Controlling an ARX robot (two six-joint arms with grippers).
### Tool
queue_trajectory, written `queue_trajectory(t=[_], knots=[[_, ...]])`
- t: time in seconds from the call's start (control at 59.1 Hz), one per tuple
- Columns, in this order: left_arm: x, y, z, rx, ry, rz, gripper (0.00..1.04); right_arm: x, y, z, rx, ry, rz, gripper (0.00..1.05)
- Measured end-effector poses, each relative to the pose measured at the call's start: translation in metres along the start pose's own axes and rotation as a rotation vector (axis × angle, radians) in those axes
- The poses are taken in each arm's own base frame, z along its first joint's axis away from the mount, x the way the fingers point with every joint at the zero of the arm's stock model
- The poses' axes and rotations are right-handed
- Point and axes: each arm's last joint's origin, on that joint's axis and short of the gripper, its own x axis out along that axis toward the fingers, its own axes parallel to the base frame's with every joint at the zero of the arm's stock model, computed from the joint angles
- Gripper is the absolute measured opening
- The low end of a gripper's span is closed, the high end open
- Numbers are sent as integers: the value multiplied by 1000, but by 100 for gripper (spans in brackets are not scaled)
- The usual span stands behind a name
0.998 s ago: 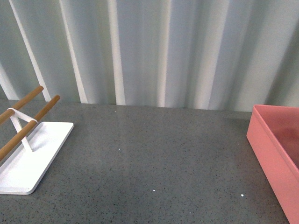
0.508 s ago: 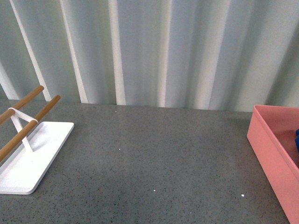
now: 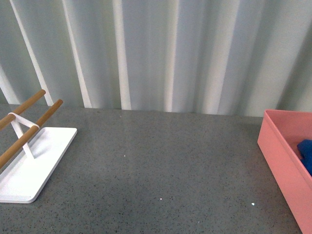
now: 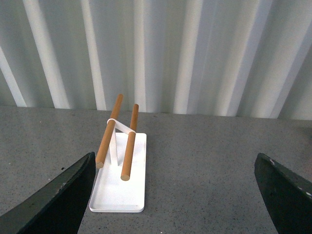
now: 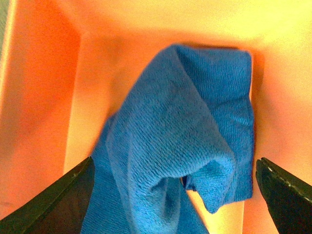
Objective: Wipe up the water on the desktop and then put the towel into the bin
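The blue towel (image 5: pixel 180 146) lies crumpled inside the pink bin (image 5: pixel 39 97), filling most of the right wrist view. My right gripper (image 5: pixel 173 195) hangs open over it, its dark fingers wide apart on either side of the cloth and not holding it. In the front view only a blue corner of the towel (image 3: pixel 305 152) shows inside the bin (image 3: pixel 282 165) at the right edge of the desktop (image 3: pixel 161 165). My left gripper (image 4: pixel 175 195) is open above the bare desktop (image 4: pixel 204 161) with nothing between its fingers. Neither arm shows in the front view.
A flat white tray (image 3: pixel 29 170) with two wooden rods (image 3: pixel 29 122) stands at the left of the desktop, also seen as the tray (image 4: pixel 119 187) in the left wrist view. A corrugated white wall (image 3: pixel 161 53) runs along the back edge.
The bin looked empty in the front view a second ago. A blue corner of the towel then appeared inside it and now shows lower and larger.
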Motion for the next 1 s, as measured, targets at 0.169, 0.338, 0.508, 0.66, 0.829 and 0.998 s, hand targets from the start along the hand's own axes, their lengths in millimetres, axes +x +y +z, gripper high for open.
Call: queue_trajectory(t=[0.169,0.338,0.508,0.66,0.829,0.998], knots=[[0,0,0,0,0,0,98,-49,16,28,-61,-253,-29,98],[0,0,0,0,0,0,98,-111,62,27,-178,-468,31,98],[0,0,0,0,0,0,98,-142,113,-13,-283,-528,140,98],[0,0,0,0,0,0,98,-155,138,-50,-318,-533,193,98],[0,0,0,0,0,0,98,-158,145,-76,-231,-647,80,90],[0,0,0,0,0,0,98,-156,135,-113,-16,-896,-14,56]])
